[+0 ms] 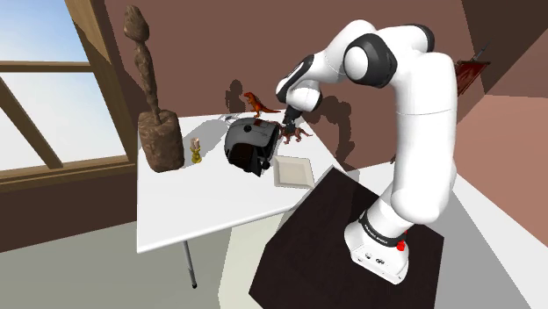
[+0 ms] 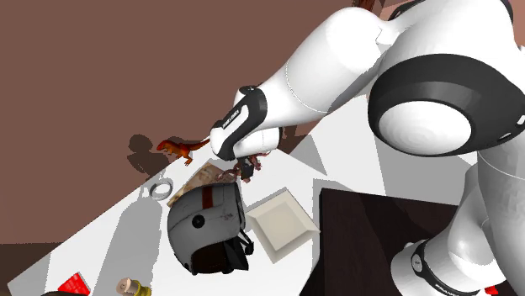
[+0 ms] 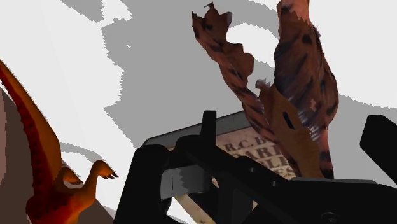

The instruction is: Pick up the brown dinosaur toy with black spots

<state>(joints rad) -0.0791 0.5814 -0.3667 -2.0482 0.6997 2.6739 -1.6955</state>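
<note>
The brown dinosaur toy with black spots stands on the white table near its far edge, beside a book. My black gripper hangs right over the toy, close to the tabletop. In the wrist view the fingers stand wide apart, and the toy lies in the gap nearer one finger, with neither finger seen pressing on it. From the second exterior view, the toy pokes out just under the gripper. The gripper is open.
An orange-red dinosaur stands farther back by the wall. A black helmet and a white square dish lie just in front of the gripper. A tall brown statue and a small yellow figure occupy the shoulder view's left.
</note>
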